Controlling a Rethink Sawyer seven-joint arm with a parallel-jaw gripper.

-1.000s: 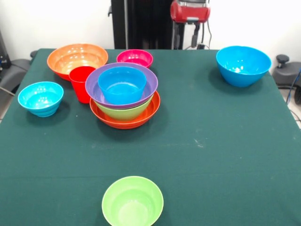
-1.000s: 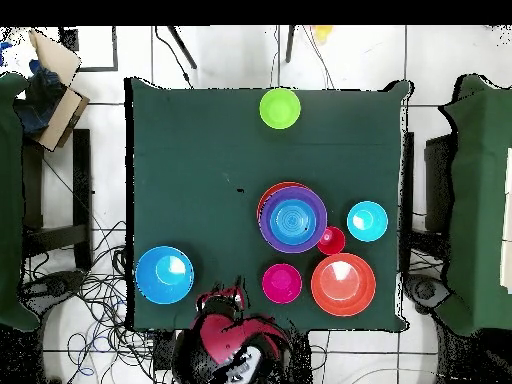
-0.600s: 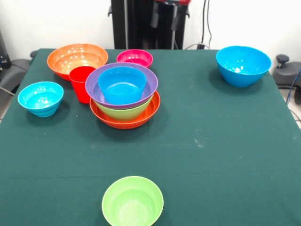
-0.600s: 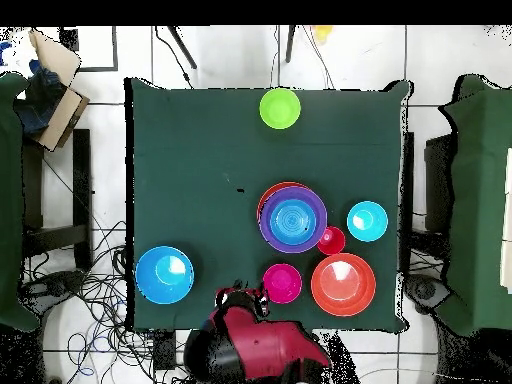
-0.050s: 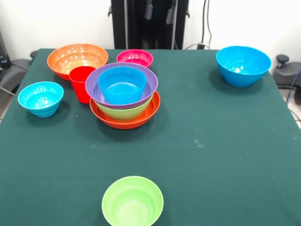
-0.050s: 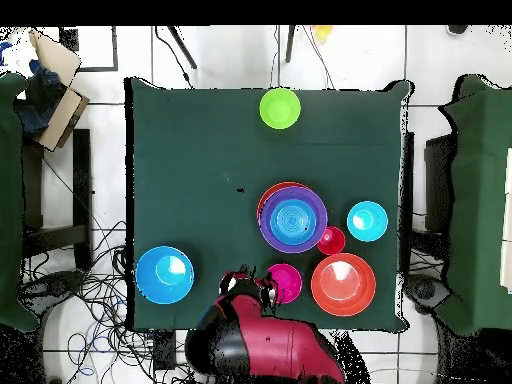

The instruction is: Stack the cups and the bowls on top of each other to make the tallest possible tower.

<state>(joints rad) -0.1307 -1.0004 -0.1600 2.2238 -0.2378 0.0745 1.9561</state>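
The jaws (image 6: 262,287) are wide open; they hang empty just beside the magenta bowl (image 5: 135,57). We judge it the next pick. The tower (image 5: 124,94), orange base with green, purple and blue nested, stands just beyond it. We should grip one rim wall, lift clear, then lower centred.

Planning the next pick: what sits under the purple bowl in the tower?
Under the purple bowl a green bowl shows as a rim, resting in the wide orange bowl at the base. Its inside is covered. A blue bowl sits in the purple one.
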